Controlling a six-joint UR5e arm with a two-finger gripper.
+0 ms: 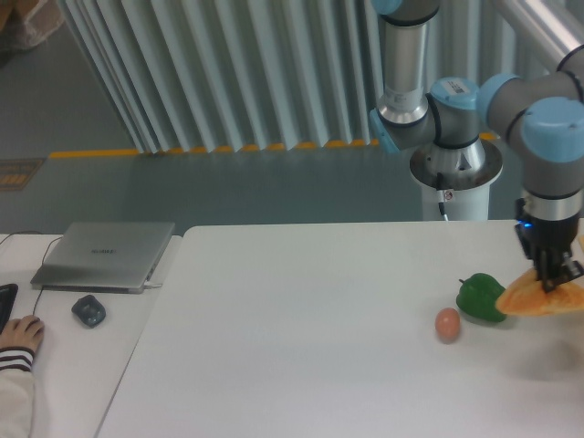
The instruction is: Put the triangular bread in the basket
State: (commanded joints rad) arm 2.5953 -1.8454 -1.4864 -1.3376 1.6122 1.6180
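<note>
At the far right of the white table (301, 338), the gripper (552, 281) hangs from the arm's blue-capped wrist with its dark fingers clenched on the triangular bread (538, 299), a glossy golden-orange bun held clear of the tabletop and partly cut off by the right edge of the view. The bread sits tilted, one rounded corner pointing left toward the green bell pepper (481, 297), which rests on the table just beside and slightly below it; whether the two touch cannot be told from this angle. A soft shadow lies on the table under the lifted bun. Just left of the pepper, near but apart from it, lies a small pinkish-brown egg (447, 324). The basket is not visible anywhere in the view (a sliver of something tan shows at the right edge, too small to identify). The arm's silver-grey base (454, 178) stands behind the table's far edge, in front of a ribbed metal wall. On a separate lighter surface to the left sit a closed silver laptop (105, 254) and a dark mouse (88, 310) near it, and a person's hand (18, 333) with a striped sleeve rests at the left edge.
</note>
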